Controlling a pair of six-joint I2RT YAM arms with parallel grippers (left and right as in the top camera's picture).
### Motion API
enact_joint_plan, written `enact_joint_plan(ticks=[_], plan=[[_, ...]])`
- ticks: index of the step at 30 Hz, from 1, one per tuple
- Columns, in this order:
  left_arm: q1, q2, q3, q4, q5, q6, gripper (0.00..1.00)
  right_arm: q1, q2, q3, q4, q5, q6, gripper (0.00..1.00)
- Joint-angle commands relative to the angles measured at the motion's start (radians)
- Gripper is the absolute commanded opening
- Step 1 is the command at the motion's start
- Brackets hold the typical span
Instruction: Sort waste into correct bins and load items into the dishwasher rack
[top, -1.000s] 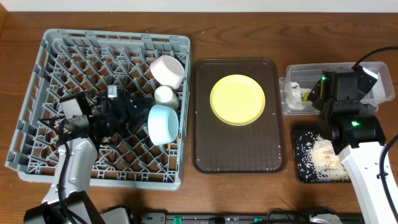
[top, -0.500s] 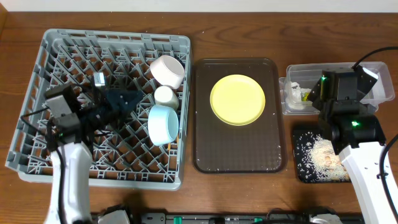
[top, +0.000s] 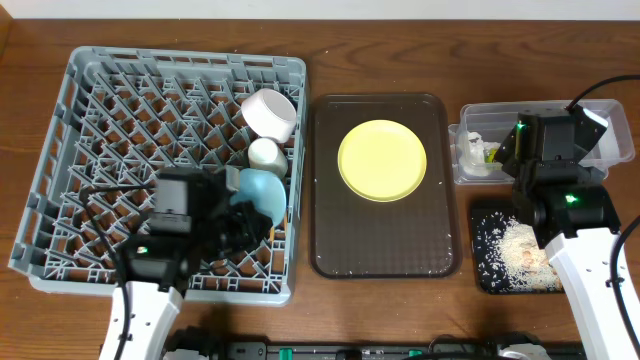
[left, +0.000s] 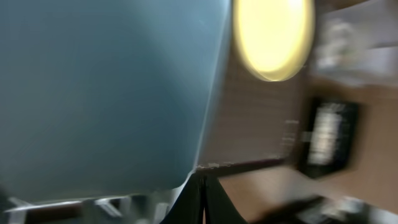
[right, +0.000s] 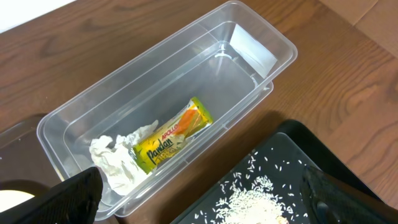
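On the dark brown serving tray (top: 330, 240), at two o'clock from the closed, empty left gripper (left: 203, 198) beside the light blue cup (top: 262, 195), the round yellow plate (top: 383, 160) is seen lying flat, while the wide-open right gripper (right: 205, 205) is held over the clear rectangular plastic tub (right: 239, 78).

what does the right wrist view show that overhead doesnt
Only right wrist: readable print on the small yellow-green snack wrapper. Only overhead: the grey plastic dishwasher rack, light blue cup and white round bowl. Both: the clear rectangular plastic tub holding wrapper and crumpled white paper napkin, and the shallow black tray of pale food scraps.
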Motion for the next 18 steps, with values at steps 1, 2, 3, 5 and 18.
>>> enact_joint_plan(ticks=[1,2,3,5,18], plan=[[-0.07,0.026,0.006,0.006,-0.312,0.028,0.06,-0.003,-0.008,0.01,-0.002,0.014,0.013,0.99],[-0.081,0.035,0.006,0.012,-0.346,0.028,0.07,-0.003,-0.008,0.01,-0.002,0.014,0.013,0.99],[-0.088,0.046,0.006,0.021,-0.379,0.028,0.08,-0.003,-0.008,0.01,-0.002,0.014,0.013,0.99],[-0.089,0.065,0.006,0.04,-0.395,0.029,0.09,-0.003,-0.008,0.01,-0.002,0.014,0.013,0.99],[-0.089,0.048,0.045,0.117,-0.425,0.028,0.22,-0.003,-0.008,0.01,-0.002,0.014,0.013,0.99]])
